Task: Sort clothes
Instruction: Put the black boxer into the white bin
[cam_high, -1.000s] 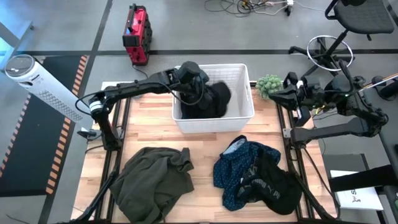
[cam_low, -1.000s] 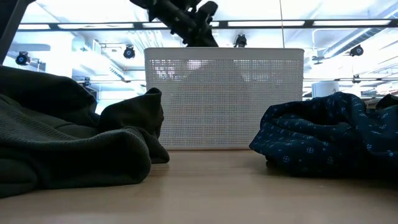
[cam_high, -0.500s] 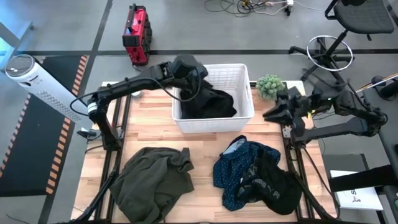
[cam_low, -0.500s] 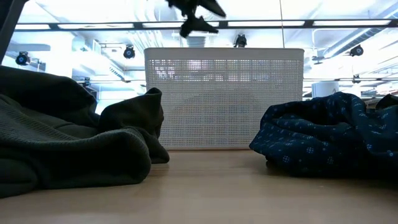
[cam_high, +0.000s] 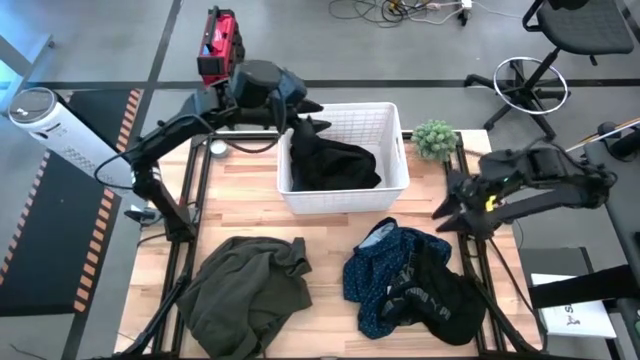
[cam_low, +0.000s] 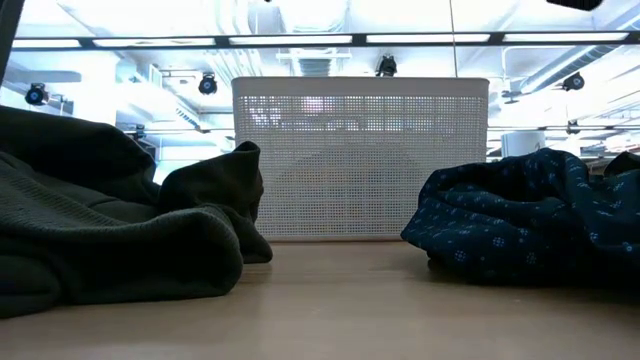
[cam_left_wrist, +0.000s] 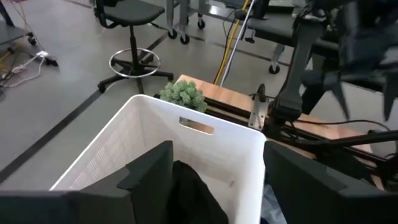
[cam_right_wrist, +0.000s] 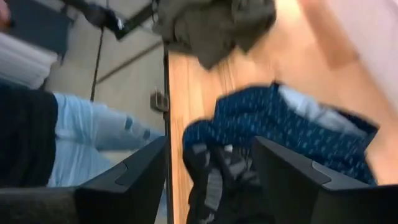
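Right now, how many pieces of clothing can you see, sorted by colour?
Black garments: 2, one in the white basket at, one lying on the navy piece
Olive-grey top: 1
Navy patterned piece with light blue lining: 1
Total: 4 that can be told apart; a heap may hide more.

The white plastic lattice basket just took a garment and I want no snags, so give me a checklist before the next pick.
1. Black garment inside white plastic lattice basket: ok, though one corner pokes up at the rim.
2. Left gripper free of cloth: ok, fingers open over the basket's edge, nothing between them.
3. Right gripper ready: ok, fingers open, empty, beside the navy patterned garment.
4. Olive-grey top lying alone on the wooden table: ok.
5. Navy garment free of the black piece on it: not ok, they overlap.
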